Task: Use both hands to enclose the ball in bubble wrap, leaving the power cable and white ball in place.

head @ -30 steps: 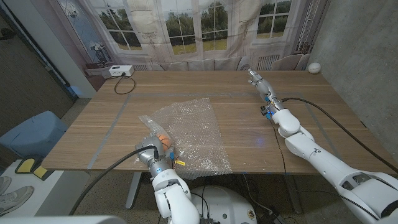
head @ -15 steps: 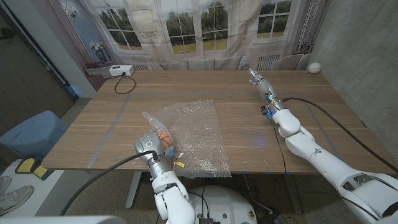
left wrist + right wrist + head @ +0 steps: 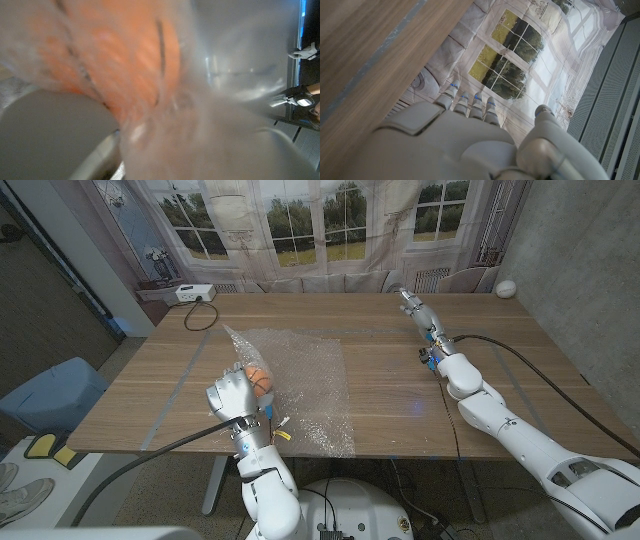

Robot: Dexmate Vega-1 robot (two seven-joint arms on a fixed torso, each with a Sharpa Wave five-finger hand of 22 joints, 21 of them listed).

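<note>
My left hand point(image 3: 236, 394) held the small orange ball point(image 3: 259, 378) at the near-left of the wooden desk point(image 3: 400, 385), fingers curled around it with the near-left edge of the clear bubble wrap sheet point(image 3: 300, 385) drawn up against the ball. In the left wrist view the ball point(image 3: 115, 55) showed as an orange blur behind film.

My right hand point(image 3: 416, 311) stood far right, fingers straight and together, holding nothing, well apart from the sheet.

Judgement: the ball looked light and firm; the wrap was limp, slick and springy, likely to unfold if released. Best hold seemed the free far-right edge of the sheet.

White ball point(image 3: 507, 288) sat at the far-right corner; black power cable point(image 3: 199, 318) far left, both apart from the work.
</note>
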